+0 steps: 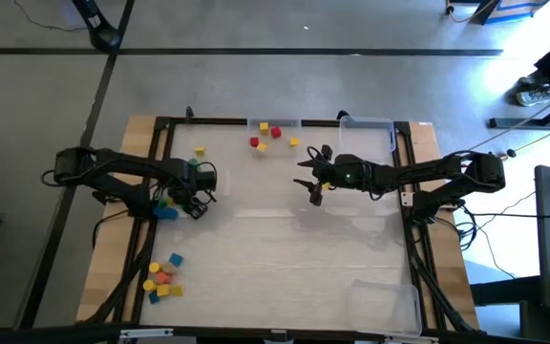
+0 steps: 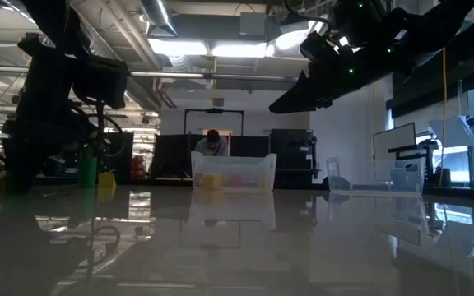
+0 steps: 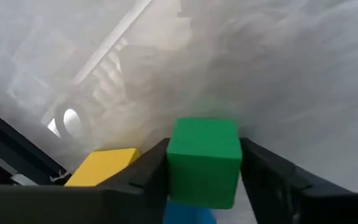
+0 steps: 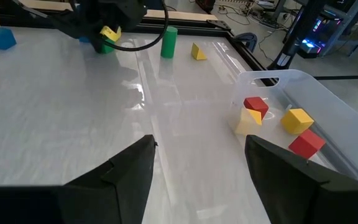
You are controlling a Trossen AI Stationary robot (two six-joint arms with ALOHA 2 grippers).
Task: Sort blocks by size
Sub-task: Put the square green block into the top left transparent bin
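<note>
My left gripper (image 1: 192, 199) points down near the table's left side, shut on a green cube (image 3: 204, 155). A yellow block (image 3: 101, 167) and a blue block (image 3: 191, 213) lie close beside it. A green cylinder (image 4: 168, 42) stands upright and a yellow wedge (image 4: 197, 51) lies on the table just beyond. More blocks (image 1: 164, 277) lie in a heap near the front left. My right gripper (image 1: 315, 188) hovers open above mid-table, nothing between its fingers. My left gripper pinches the green cube's two opposite side faces (image 3: 171, 163) between its two fingers, coming from above and pointing down. The cube sits level between the fingers (image 3: 260, 171). Whether its underside is on the table I cannot tell.
A clear tray (image 1: 285, 124) at the far edge holds red and yellow blocks (image 4: 278, 121). Another clear tray (image 1: 369, 129) stands right of it, and a third (image 1: 387, 306) at the near right corner. A black frame (image 1: 165, 143) borders the table.
</note>
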